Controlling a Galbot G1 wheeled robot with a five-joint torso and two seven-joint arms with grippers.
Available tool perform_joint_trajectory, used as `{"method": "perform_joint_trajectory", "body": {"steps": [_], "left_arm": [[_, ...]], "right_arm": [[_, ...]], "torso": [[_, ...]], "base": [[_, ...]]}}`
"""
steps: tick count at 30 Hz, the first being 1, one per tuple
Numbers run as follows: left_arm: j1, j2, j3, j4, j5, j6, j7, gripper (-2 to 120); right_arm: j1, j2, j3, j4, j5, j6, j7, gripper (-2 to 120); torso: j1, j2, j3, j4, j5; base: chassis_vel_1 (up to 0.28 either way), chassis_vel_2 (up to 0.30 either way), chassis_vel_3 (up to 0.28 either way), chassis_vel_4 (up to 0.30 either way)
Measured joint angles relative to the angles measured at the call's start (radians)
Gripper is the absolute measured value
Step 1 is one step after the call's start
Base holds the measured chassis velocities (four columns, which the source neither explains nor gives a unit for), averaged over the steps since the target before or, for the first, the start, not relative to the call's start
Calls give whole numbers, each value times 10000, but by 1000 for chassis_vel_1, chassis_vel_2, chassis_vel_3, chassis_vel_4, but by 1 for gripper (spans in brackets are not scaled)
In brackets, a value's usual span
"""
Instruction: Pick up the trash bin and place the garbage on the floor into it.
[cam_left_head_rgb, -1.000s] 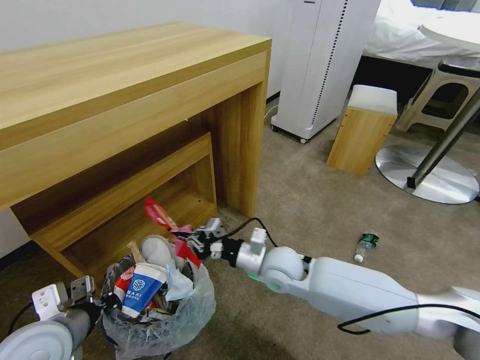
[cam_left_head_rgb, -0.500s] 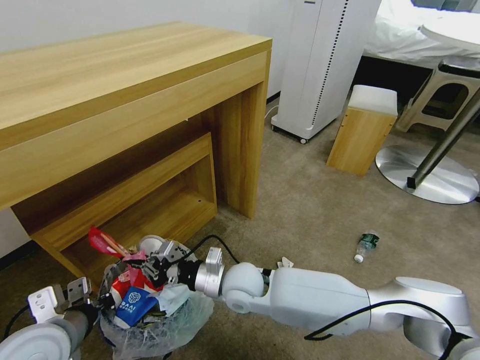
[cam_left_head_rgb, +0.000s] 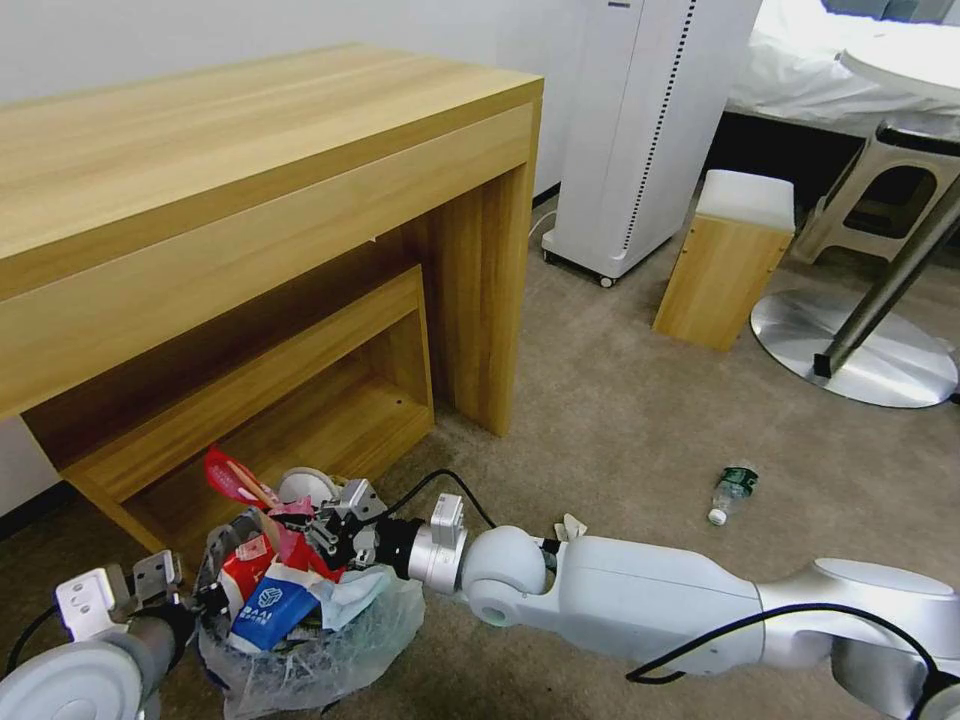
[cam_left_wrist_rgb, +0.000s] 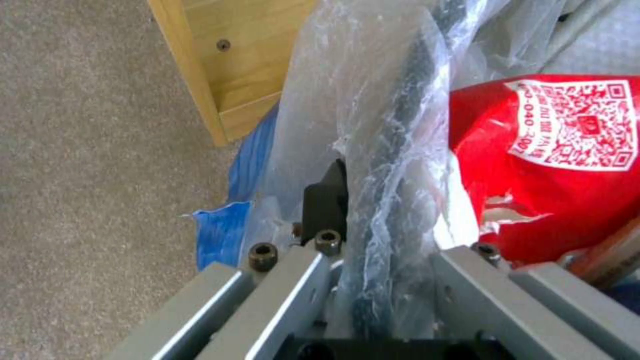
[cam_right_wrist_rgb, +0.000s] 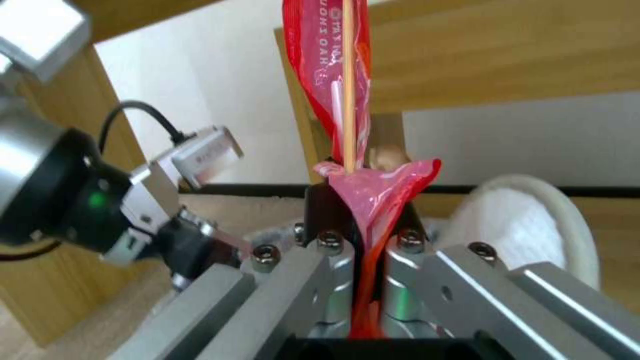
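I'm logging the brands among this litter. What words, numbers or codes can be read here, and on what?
"BAAI" with a logo: blue and white paper cup in the trash bin; the smaller line under it is too small to read.
QR code and digits, roughly "040 ... 2007", partly cut off: red packet in the bin.
White lettering on the red wrapper held in the right gripper: seen from the back, not readable.
Green label on the bottle: too small.

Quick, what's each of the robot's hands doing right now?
Left hand: closed on the bag-lined rim of the trash bin.
Right hand: closed on a red wrapper with a wooden stick inside, over the bin.
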Motion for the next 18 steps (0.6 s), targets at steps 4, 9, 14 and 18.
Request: {"method": "perform_joint_trajectory", "body": {"steps": [4, 9, 14, 18], "left_arm": [[33, -79, 0, -32, 29, 0, -7, 0], [51, -89, -6, -79, 25, -6, -29, 0], [85, -93, -22, -93, 23, -10, -40, 0], [99, -111, -29, -126, 23, -10, -42, 0]], "right_arm": [[-106, -52, -49, -6, -15, -6, 77, 0], [-140, -95, -84, -49, -25, -8, 126, 0], [-230, -139, -98, -68, -33, -11, 142, 0], [-263, -243, -150, -52, -83, -11, 165, 0]], "torso": [[0, 0, 0, 1, 0], [0, 0, 0, 1, 1], [0, 0, 0, 1, 1], [0, 0, 0, 1, 1]], "base": [[0, 0, 0, 0], [0, 0, 0, 0], [0, 0, 0, 0], [0, 0, 0, 0]]}}
